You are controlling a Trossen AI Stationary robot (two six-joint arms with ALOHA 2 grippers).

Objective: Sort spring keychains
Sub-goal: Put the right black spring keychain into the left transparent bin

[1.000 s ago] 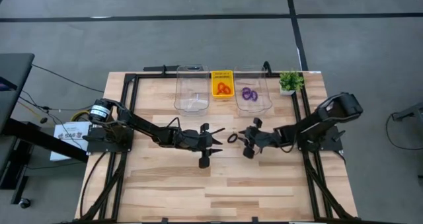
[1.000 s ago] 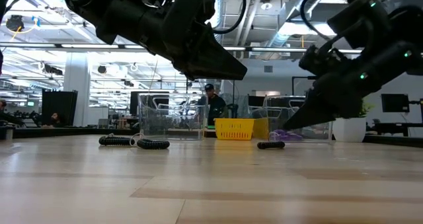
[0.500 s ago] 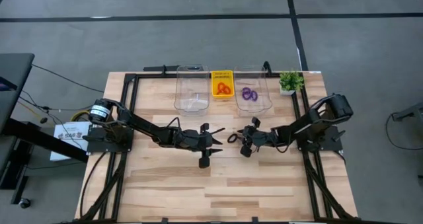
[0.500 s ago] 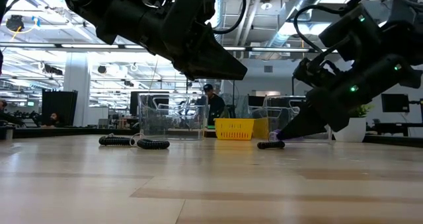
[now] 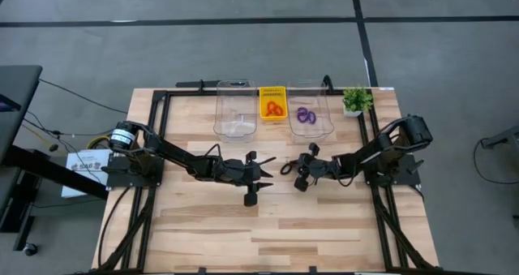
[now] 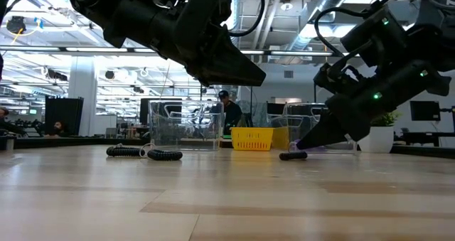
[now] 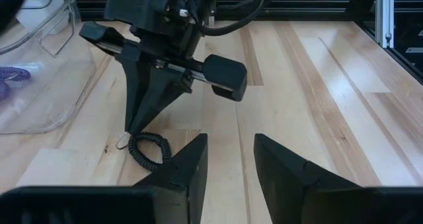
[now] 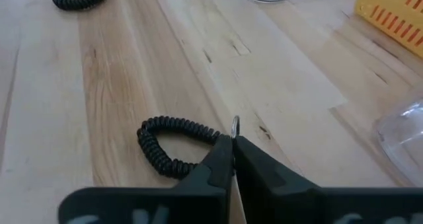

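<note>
While orange keychains [image 5: 274,109] lie in the yellow basket [image 5: 272,92] and purple keychains [image 5: 305,115] in a clear bin [image 5: 324,122], black keychains [image 8: 177,146] remain on the bench [image 5: 324,226]: right gripper [image 8: 231,159] clenched on one's ring; left gripper [image 7: 228,163] released, nearby.

Both dark arms reach inward from the tabletop's sides toward its middle, their wrists low and their hands facing each other a short way apart. The right hand [image 5: 293,171] is angled steeply down with its fingertips at the wood surface, the two fingers [image 8: 221,159] pressed together, tips meeting in a narrow point. The left hand [image 5: 264,177] hovers above the surface, higher than the right, its two fingers [image 7: 192,168] parted with a clear gap between them, gripping nothing.
</note>
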